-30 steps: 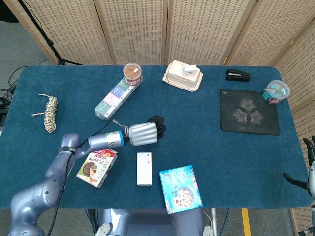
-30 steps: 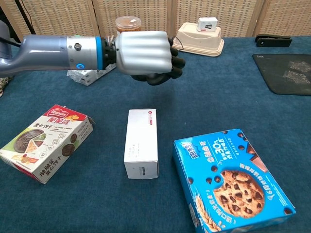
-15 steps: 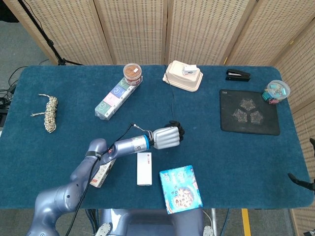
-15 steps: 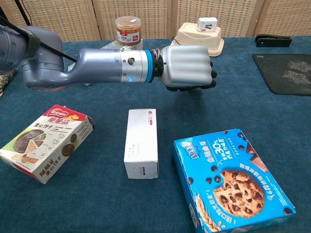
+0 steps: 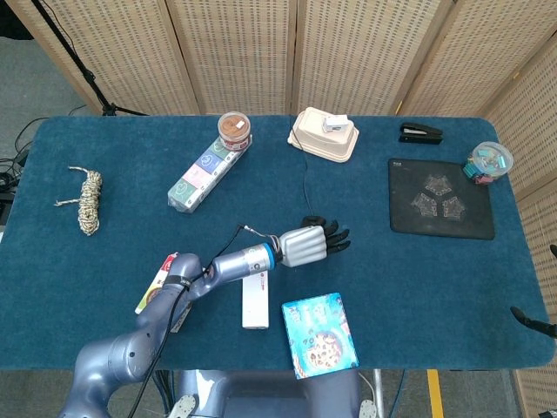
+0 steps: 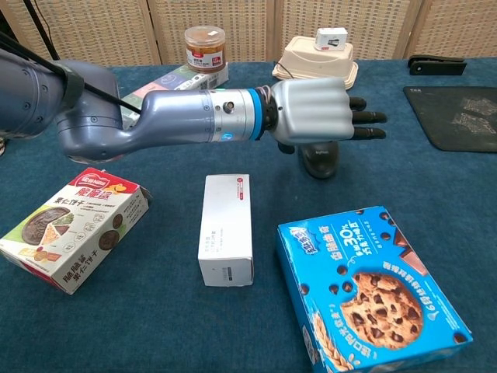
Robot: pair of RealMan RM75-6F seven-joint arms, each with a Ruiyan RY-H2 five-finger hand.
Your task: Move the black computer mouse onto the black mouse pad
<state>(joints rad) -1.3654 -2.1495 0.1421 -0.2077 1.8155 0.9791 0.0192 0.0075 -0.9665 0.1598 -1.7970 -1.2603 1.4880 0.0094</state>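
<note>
The black computer mouse (image 6: 320, 161) lies on the blue cloth mid-table, its cable running back toward the far side. My left hand (image 6: 314, 110) hovers just above it with its fingers (image 6: 366, 118) stretched out straight to the right, holding nothing. From the head camera the left hand (image 5: 306, 245) hides most of the mouse. The black mouse pad (image 5: 407, 183) lies far to the right with clear star-shaped pieces on it; its corner (image 6: 439, 128) shows in the chest view. Only dark fingertips of my right hand (image 5: 527, 317) show at the frame's right edge.
A white box (image 6: 227, 229), a blue cookie box (image 6: 365, 287) and a snack box (image 6: 74, 225) lie near the front. Farther back are a cream container (image 5: 324, 137), a jar (image 5: 234, 129), a stapler (image 5: 420, 133), a clip tub (image 5: 487, 162) and a rope (image 5: 87, 198).
My left hand carried the mouse to the right, then its fingers straightened and the mouse now lies on the cloth. The right hand slid further out of frame.
</note>
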